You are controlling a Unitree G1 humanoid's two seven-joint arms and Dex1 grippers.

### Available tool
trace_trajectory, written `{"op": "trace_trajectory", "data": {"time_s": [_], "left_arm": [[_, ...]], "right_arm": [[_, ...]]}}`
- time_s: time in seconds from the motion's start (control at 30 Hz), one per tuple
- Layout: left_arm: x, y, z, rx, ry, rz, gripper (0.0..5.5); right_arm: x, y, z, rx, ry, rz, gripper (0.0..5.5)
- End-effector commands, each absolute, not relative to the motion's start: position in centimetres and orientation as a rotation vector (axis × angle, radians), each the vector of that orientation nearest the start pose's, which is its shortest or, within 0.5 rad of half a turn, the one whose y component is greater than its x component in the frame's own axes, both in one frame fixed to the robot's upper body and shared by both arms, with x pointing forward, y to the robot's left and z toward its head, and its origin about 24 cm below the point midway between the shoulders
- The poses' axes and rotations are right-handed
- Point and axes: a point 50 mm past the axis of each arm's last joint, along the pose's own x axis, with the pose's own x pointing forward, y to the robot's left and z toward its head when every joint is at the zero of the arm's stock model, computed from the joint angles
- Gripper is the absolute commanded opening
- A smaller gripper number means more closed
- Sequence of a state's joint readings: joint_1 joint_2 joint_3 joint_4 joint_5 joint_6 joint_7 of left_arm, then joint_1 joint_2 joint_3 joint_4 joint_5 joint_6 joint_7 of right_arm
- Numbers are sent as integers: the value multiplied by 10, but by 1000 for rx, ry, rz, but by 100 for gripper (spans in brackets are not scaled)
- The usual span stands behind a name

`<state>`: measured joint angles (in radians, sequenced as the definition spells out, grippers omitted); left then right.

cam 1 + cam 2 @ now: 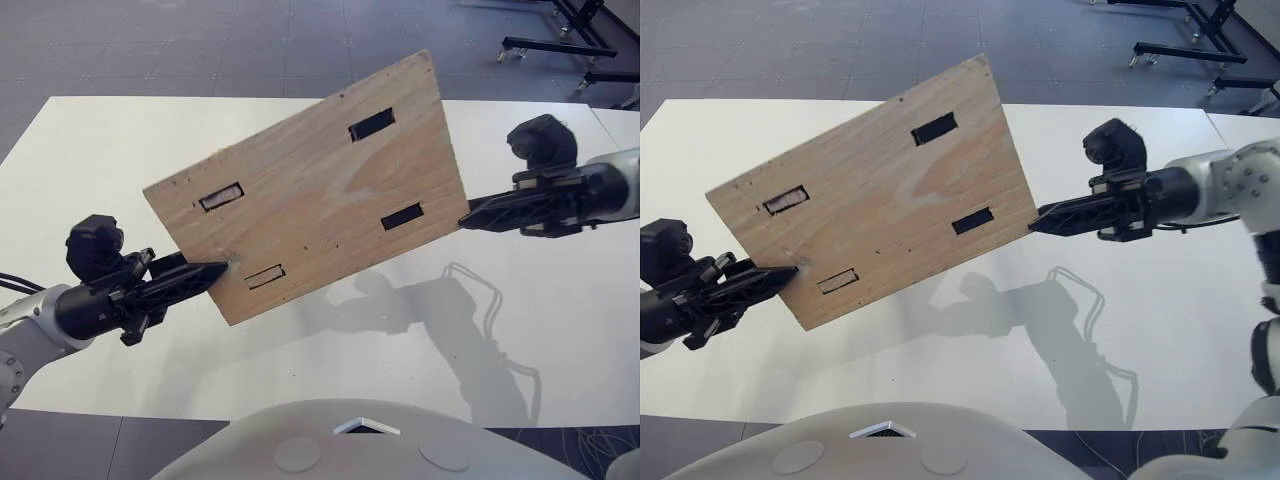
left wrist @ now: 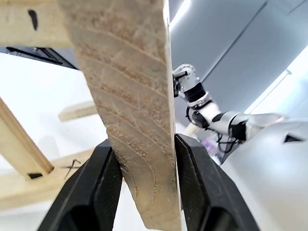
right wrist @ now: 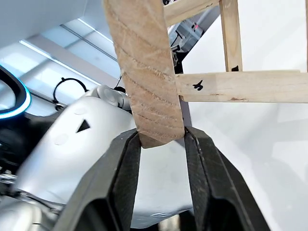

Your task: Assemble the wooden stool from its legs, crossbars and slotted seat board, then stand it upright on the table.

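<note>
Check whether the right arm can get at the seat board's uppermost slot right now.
No: the right gripper is clamped on the seat board's edge, sharing the hold with the left gripper.

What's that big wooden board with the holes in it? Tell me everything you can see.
The seat board is a pale, layered-looking wooden rectangle with four rectangular slots; two look dark, two look plugged with wood. It hangs tilted above the white table, pinched at opposite edges by the left claw and right claw. Beneath, wooden bars meet its underside.
</note>
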<state>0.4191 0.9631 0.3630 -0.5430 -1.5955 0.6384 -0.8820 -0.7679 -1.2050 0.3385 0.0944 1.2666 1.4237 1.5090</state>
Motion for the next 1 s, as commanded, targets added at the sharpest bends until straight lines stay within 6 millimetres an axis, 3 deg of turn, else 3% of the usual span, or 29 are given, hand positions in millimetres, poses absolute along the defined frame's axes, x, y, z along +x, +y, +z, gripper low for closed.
{"op": "trace_trajectory", "data": {"time_s": [0.03, 0.27, 0.5, 0.6, 0.87, 1.0], "left_arm": [[170, 223, 181, -616, 268, -955, 163], [176, 227, 185, -794, 293, -899, 163], [181, 228, 186, -803, 292, -878, 163], [183, 228, 187, -797, 294, -879, 235], [185, 226, 189, -764, 338, -875, 347], [187, 230, 191, -709, 338, -847, 399]], "right_arm": [[196, -193, 297, 762, 1061, 2048, 132], [187, -201, 291, 901, 1132, 1997, 132], [188, -205, 284, 959, 1150, 1925, 131], [188, -207, 276, 961, 1160, 1875, 199], [181, -214, 252, 920, 1165, 1752, 329], [181, -212, 249, 879, 1075, 1793, 399]]}}
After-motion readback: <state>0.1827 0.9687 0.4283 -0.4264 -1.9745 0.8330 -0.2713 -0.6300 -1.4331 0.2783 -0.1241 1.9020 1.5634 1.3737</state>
